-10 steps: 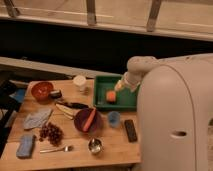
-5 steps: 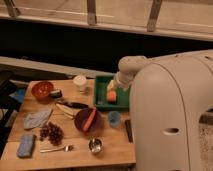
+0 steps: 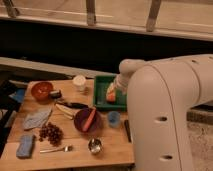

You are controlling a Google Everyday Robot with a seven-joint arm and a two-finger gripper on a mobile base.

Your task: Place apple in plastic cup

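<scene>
A: The gripper (image 3: 116, 88) is low over the green tray (image 3: 101, 83), near the middle of it, mostly hidden behind the white arm (image 3: 131, 70). Spread or pressed together?

B: Cannot tell; the arm covers it. The apple (image 3: 110, 95) is right at the gripper, inside the tray near the middle of its front edge. Held or only resting there: cannot tell either.

A: And the plastic cup (image 3: 114, 118)?

B: Light blue, upright on the wooden table (image 3: 112, 152), just in front of the tray. Near the apple but apart from it.

A: Around it?

B: To its left, close beside it, a maroon bowl (image 3: 81, 125) with a carrot (image 3: 90, 119) lying across it. To its right, a dark flat bar (image 3: 127, 131) at the table edge. Nearer the front edge, a small steel cup (image 3: 95, 145), with a fork (image 3: 56, 149) to its left.

A: Farther out?

B: A white paper cup (image 3: 79, 82) just left of the tray. An orange bowl (image 3: 42, 90) at the back left. Grapes (image 3: 51, 133), a grey cloth (image 3: 36, 119) and a blue sponge (image 3: 25, 146) down the left side.
</scene>
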